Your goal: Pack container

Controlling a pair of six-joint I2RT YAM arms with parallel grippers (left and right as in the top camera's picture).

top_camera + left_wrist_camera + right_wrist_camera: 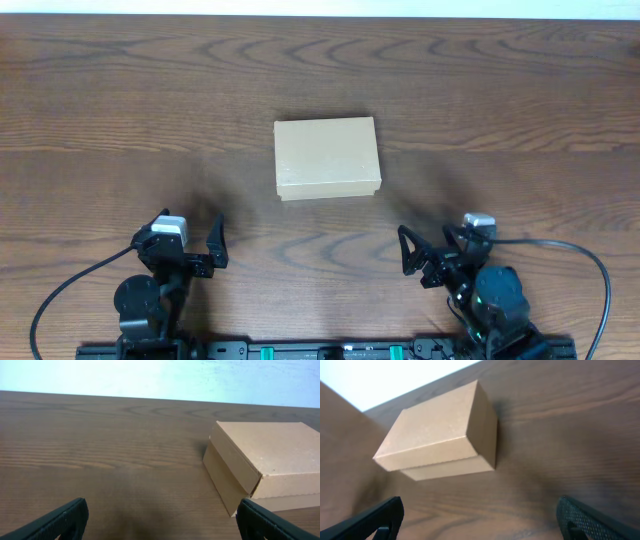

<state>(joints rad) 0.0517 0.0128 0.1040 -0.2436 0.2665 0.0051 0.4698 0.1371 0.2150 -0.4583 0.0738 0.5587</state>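
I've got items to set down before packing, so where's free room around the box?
Bare wood lies wide to the left and right of the container, and in a band between it and the far edge of the table. The near side is tightest: the open left gripper and right gripper flank the gap there.

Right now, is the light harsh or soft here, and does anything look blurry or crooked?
Overhead: soft, even light; the box casts only a faint shadow. Left wrist: white backdrop washed out, a diffuse shadow on the table ahead of the left pincer. Right wrist: view tilted, box and table slightly blurred, right pincer tips sharp.
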